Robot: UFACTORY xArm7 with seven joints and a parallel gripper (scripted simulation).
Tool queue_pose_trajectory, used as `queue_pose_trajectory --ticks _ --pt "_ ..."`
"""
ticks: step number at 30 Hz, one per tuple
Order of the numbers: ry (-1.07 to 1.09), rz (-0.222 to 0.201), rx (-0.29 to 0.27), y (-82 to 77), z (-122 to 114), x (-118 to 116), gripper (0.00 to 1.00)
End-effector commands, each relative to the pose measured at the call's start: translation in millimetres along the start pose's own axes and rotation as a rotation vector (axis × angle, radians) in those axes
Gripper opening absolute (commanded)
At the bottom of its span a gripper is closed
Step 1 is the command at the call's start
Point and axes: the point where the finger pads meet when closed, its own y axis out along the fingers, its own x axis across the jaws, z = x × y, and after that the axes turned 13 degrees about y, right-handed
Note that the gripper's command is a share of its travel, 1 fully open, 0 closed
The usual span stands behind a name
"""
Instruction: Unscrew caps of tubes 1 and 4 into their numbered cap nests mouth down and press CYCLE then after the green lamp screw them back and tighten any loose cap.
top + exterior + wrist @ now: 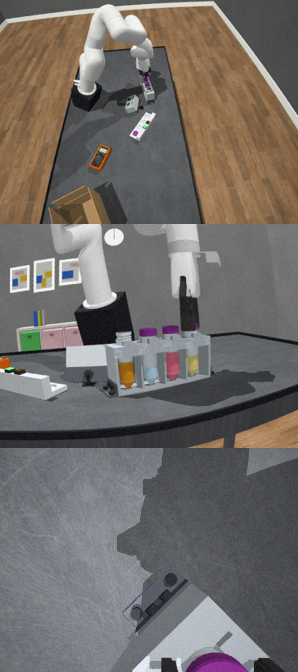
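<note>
The decapping station [150,98] [202,342] [200,623] holds four tubes. My gripper [143,72] [189,328] [215,668] stands upright over tube 1 [192,360], the yellow one. Its fingers are a little apart on either side of that tube's purple cap [215,663], which sits on the tube, so the gripper is open. Tube 2 [170,329] and tube 3 [148,332] wear purple caps. Tube 4 [126,372], the orange one, has a bare mouth. Its purple cap [135,133] lies in the end nest of the cap tray [139,130] [30,382]. The green lamp [145,126] [9,370] is lit.
The key housing [133,107] [84,355] with the blue key [129,100] and the green key [128,104] stands between the arm's base and the tray. An orange multimeter [100,157] and a cardboard box [79,206] lie at the near end of the mat.
</note>
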Motion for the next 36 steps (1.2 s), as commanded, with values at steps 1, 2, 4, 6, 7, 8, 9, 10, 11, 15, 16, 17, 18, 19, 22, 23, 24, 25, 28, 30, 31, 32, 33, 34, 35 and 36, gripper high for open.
queue_pose_trajectory --ticks 1,2,4,6,7,8,9,10,11,15,16,17,18,19,22,23,24,25,28,30,31,32,33,34,35,36 --pt "0.001 -0.004 0.009 -2.2 3.2 0.8 0.46" --pt "0.001 -0.004 0.009 -2.2 3.2 0.8 0.46" --pt "-0.039 -0.004 0.009 -2.6 3.2 0.7 0.46" --pt "-0.119 -0.004 0.008 -3.7 3.2 0.7 0.46" --pt "-0.159 -0.004 0.008 -4.1 3.2 0.7 0.46" --pt "-0.199 -0.005 0.008 -4.5 3.2 0.7 0.46" --pt "-0.239 -0.005 0.008 -4.5 3.2 0.7 0.46" --pt "-0.279 -0.005 0.008 -4.4 3.2 0.7 0.46" --pt "-0.319 -0.005 0.008 -4.4 3.2 0.7 0.46" --pt "-0.479 -0.006 0.008 -4.5 3.2 0.7 0.46" --pt "-0.519 -0.006 0.008 -4.5 3.2 0.7 0.46" --pt "-0.559 -0.006 0.007 -4.5 3.2 0.7 0.46" --pt "-0.559 -0.006 0.007 -4.5 3.2 0.7 0.46" --pt "-0.559 -0.006 0.007 -4.5 3.2 0.7 0.46" --pt "-0.679 -0.007 0.007 -4.5 3.2 0.7 0.46" --pt "-0.719 -0.007 0.007 -4.5 3.2 0.7 0.46" --pt "-0.759 -0.007 0.007 -4.5 3.2 0.7 0.46" --pt "-0.799 -0.007 0.007 -4.5 3.2 0.7 0.46" --pt "-0.919 -0.007 0.006 -4.5 3.2 0.6 0.46" --pt "-0.999 -0.008 0.006 -4.4 3.2 0.6 0.46" --pt "-1.039 -0.008 0.006 -4.4 3.2 0.6 0.46" --pt "-1.079 -0.008 0.006 -4.4 3.2 0.6 0.46" --pt "-1.119 -0.008 0.006 -4.4 3.2 0.6 0.46" --pt "-1.159 -0.008 0.005 -4.4 3.2 0.6 0.46" --pt "-1.159 -0.008 0.005 -4.4 3.2 0.6 0.46" --pt "-1.159 -0.008 0.005 -4.4 3.2 0.6 0.46"
